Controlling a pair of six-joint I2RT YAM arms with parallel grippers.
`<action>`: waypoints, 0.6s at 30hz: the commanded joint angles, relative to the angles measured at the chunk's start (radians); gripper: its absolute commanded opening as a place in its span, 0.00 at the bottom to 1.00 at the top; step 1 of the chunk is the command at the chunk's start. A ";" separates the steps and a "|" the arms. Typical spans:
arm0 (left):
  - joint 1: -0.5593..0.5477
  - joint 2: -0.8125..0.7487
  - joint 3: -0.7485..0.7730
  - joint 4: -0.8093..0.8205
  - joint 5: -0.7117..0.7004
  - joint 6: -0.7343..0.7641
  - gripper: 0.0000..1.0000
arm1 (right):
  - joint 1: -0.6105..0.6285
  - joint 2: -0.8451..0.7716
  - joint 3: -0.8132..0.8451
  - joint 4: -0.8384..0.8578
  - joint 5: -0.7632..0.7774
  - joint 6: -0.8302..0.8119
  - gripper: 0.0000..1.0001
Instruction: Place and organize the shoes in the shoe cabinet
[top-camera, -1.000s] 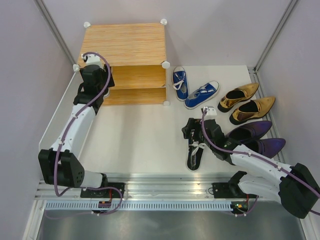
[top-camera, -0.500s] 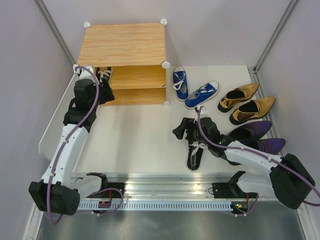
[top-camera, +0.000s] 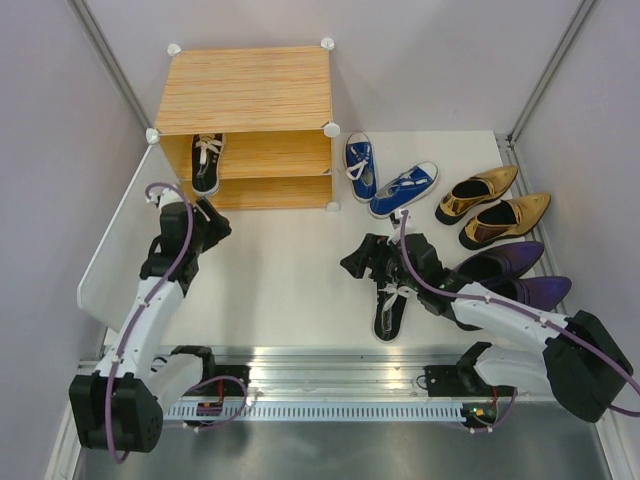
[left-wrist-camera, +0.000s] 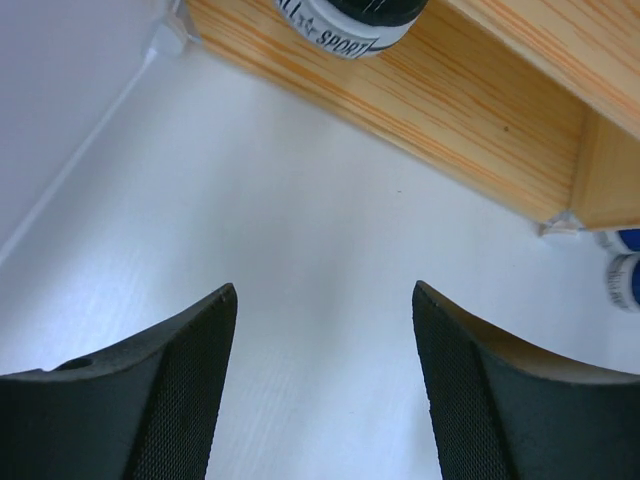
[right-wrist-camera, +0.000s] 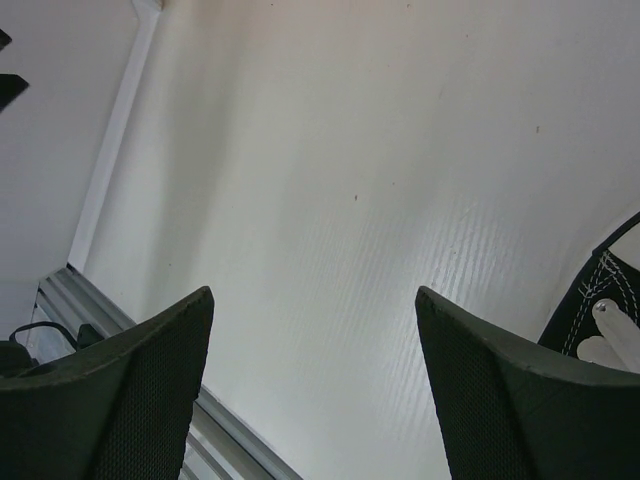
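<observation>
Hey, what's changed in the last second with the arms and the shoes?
The left pincer released a black sneaker with white laces on the upper shelf of the light wood-grain cabinet, left side, and drew back toward its base, open and empty. The right pincer, open, swung slightly left beside the other black sneaker. Blue sneakers, gold heels and purple heels stayed put.

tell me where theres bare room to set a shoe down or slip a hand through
Bare table lies in front of the cabinet, between the left gripper and the loose black sneaker. The upper shelf is free right of the shelved sneaker. Crowded: the right side, blue sneakers, gold heels, purple heels.
</observation>
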 joint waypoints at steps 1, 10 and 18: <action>0.052 -0.073 -0.148 0.214 0.130 -0.288 0.74 | -0.003 -0.065 0.011 -0.021 0.001 -0.018 0.86; 0.112 -0.154 -0.348 0.559 0.081 -0.483 0.73 | -0.006 -0.170 -0.023 -0.084 0.032 -0.043 0.87; 0.145 -0.096 -0.414 0.824 0.040 -0.562 0.76 | -0.017 -0.173 -0.034 -0.098 0.061 -0.072 0.87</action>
